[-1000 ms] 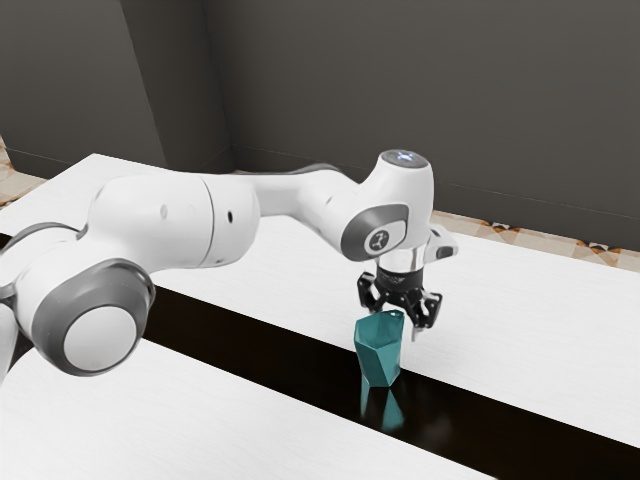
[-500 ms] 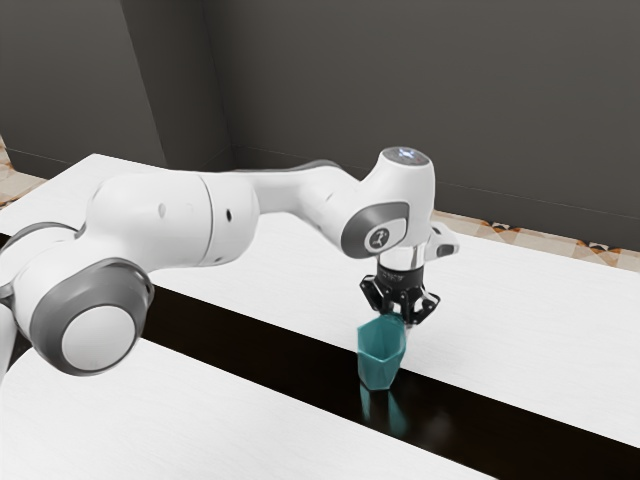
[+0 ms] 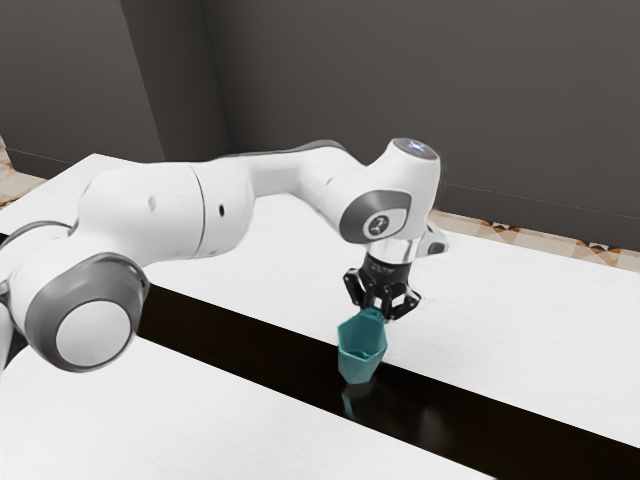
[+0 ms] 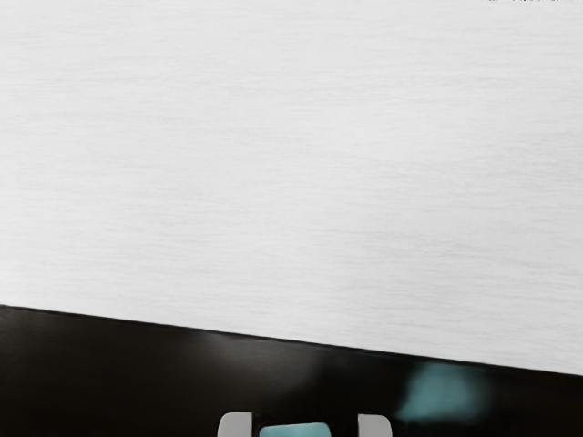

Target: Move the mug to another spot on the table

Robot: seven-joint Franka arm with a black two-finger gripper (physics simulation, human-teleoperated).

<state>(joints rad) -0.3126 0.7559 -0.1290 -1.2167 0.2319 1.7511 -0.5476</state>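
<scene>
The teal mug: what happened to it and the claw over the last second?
The gripper closed its fingers on the rim of the mug, then carried it a little toward the exterior view's left, along the dark strip of the table. The mug now leans slightly. The table stayed as it was.

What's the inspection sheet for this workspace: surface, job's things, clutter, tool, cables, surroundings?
Surface: white table crossed by a glossy black strip.
Job's things: teal mug over the black strip, slightly tilted, its reflection below it; whether it is clear of the surface cannot be told.
Clutter: nothing seen.
Tool: tool shut on the mug's rim, a finger pad on each side.
Cables: nothing seen.
Surroundings: dark grey walls; patterned floor beyond the table.
</scene>
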